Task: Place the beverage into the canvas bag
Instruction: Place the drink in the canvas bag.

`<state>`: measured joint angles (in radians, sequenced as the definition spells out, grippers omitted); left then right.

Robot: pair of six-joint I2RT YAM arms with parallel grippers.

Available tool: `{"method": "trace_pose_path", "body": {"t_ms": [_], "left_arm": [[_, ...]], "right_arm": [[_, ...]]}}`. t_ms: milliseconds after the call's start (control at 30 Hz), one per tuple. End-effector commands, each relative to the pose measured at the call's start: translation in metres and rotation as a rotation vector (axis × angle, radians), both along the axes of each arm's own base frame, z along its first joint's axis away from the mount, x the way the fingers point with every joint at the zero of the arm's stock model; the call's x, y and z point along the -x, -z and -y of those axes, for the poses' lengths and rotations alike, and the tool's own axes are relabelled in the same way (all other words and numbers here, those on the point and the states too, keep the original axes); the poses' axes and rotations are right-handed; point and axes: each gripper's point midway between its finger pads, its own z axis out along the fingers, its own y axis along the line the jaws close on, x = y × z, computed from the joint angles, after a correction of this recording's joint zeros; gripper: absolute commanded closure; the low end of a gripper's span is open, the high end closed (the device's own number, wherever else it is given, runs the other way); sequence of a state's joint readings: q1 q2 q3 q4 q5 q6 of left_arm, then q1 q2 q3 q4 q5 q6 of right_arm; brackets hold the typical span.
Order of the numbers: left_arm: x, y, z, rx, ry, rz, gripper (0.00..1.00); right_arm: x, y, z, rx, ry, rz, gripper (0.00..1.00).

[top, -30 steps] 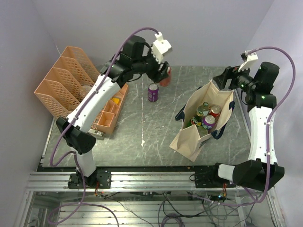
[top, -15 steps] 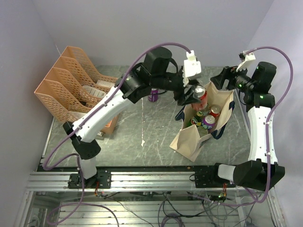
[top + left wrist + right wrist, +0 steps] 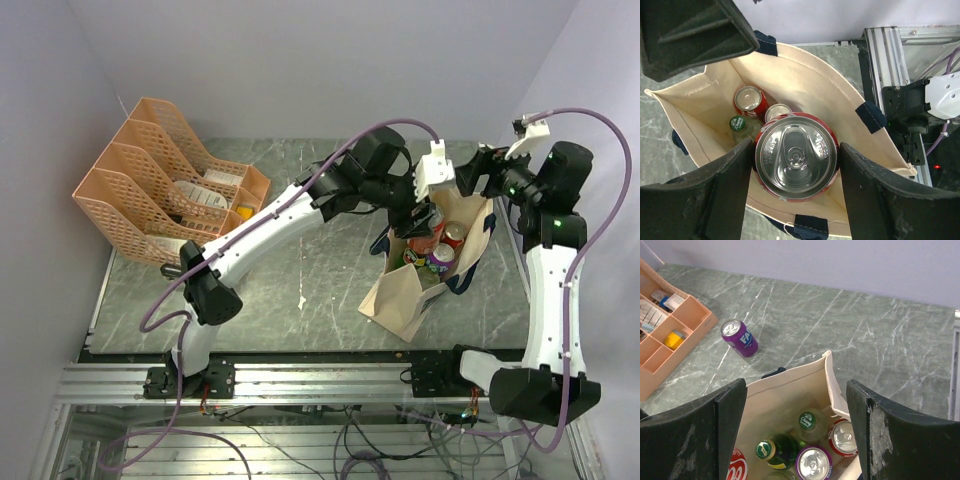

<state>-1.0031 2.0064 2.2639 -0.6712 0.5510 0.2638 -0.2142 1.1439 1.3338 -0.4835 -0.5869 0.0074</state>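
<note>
My left gripper is shut on the beverage, a red can, held upright by its sides just above the open mouth of the canvas bag. Seen from above, the can hangs over the left part of the cream bag. Several drinks stand inside the bag: a red can, a purple-topped can and green-capped bottles. My right gripper is open above the bag's far edge, holding nothing; it is at the back right.
A purple can stands on the marble table to the left of the bag. Orange file trays and a low orange organiser fill the back left. The left arm stretches across the table's middle.
The left arm has swung right from the table's back middle, carrying the red can to above the bag's mouth. The right gripper has hardly moved.
</note>
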Motion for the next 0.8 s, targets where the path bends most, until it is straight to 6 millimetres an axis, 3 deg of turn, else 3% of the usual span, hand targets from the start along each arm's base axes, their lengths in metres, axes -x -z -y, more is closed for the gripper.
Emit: {"method": "trace_pose_path", "body": {"t_ms": [0,167,333,767], "left_arm": [[0.007,-0.044,0.000,0.119,0.045,0.112,0.93],[-0.002,-0.008,-0.003,0.026,0.037,0.143,0.93],[-0.008,0.008,0.002,-0.019,0.034,0.128,0.93],[0.002,0.066,-0.009,-0.188,0.198,0.169,0.93]], "right_arm": [[0.008,-0.001,0.005,0.018,0.030,0.012,0.20],[0.011,0.000,0.007,-0.007,0.035,0.017,0.19],[0.016,0.005,0.012,-0.021,0.054,0.011,0.19],[0.027,0.022,0.031,-0.079,0.126,-0.017,0.19]]}}
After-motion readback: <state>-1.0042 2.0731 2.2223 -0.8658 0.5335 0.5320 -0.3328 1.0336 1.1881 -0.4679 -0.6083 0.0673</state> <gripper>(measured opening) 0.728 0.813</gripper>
